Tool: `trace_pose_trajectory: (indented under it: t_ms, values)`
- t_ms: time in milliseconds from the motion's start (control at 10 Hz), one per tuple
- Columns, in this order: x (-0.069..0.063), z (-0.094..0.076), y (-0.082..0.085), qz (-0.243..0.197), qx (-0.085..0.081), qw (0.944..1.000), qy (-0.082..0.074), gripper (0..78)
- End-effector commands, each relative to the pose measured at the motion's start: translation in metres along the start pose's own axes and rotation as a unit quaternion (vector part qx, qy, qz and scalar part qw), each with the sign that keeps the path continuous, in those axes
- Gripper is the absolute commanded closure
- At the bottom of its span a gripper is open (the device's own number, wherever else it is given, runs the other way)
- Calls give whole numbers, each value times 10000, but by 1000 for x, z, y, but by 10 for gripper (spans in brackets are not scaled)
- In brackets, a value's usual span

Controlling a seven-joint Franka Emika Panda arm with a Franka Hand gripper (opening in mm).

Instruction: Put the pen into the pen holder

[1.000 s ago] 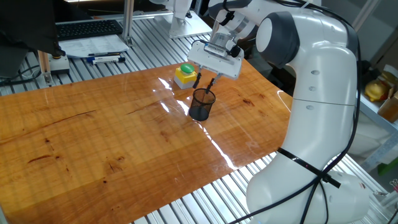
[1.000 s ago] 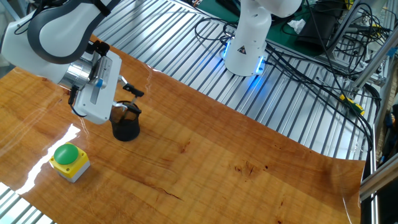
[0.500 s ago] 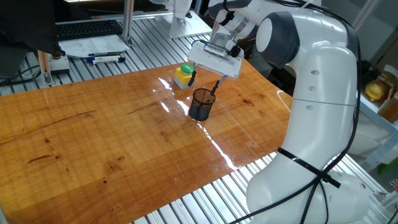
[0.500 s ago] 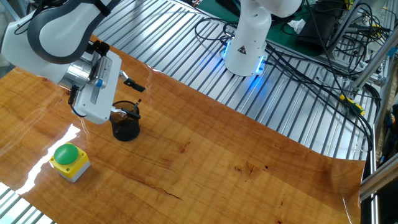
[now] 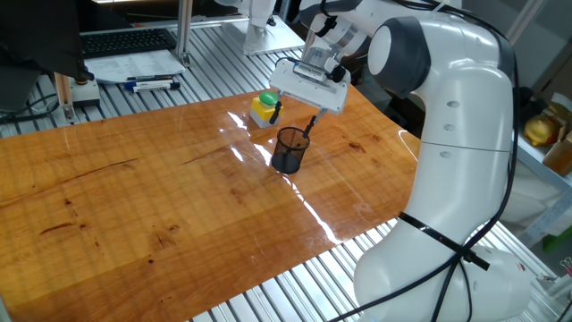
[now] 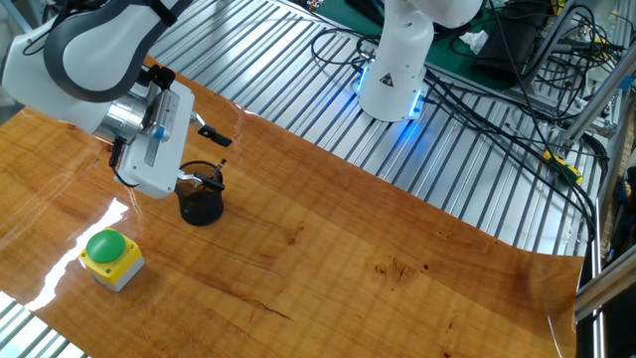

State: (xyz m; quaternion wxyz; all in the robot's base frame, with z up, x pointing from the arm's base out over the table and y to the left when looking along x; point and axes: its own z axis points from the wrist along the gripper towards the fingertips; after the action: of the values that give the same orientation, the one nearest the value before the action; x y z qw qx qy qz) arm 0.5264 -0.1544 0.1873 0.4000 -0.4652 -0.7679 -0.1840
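Note:
The pen holder (image 5: 289, 150) is a small black mesh cup that stands upright on the wooden table; it also shows in the other fixed view (image 6: 202, 202). My gripper (image 5: 296, 117) hangs just above its rim, with its jaws spread and nothing between them; it also shows in the other fixed view (image 6: 200, 155). The pen (image 6: 208, 181) is a slim dark stick with a silvery part. It rests inside the cup, leaning with its upper end above the rim. In the first fixed view the mesh and the gripper mostly hide it.
A yellow box with a green button (image 5: 265, 106) stands just behind the cup; it also shows in the other view (image 6: 109, 257). A white-and-blue marker (image 5: 152, 85) and papers lie beyond the table's far edge. The robot base (image 6: 396, 70) and cables lie off the table.
One second ago the fingers were closer together over the cup, holding the pen. They have since spread apart, and the pen has dropped into the cup. Nothing has moved in the last half second.

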Motion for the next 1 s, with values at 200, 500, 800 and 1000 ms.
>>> trace_pose_trajectory:
  t_ms: [200,500,800,1000]
  values:
    - [83,8,29,-1967,1154,9573,-1775,1]
    - [109,18,39,-2051,1304,9498,-1971,1]
    - [122,24,42,-2262,1424,9401,-2114,1]
    - [131,28,44,-2597,1585,9225,-2377,1]
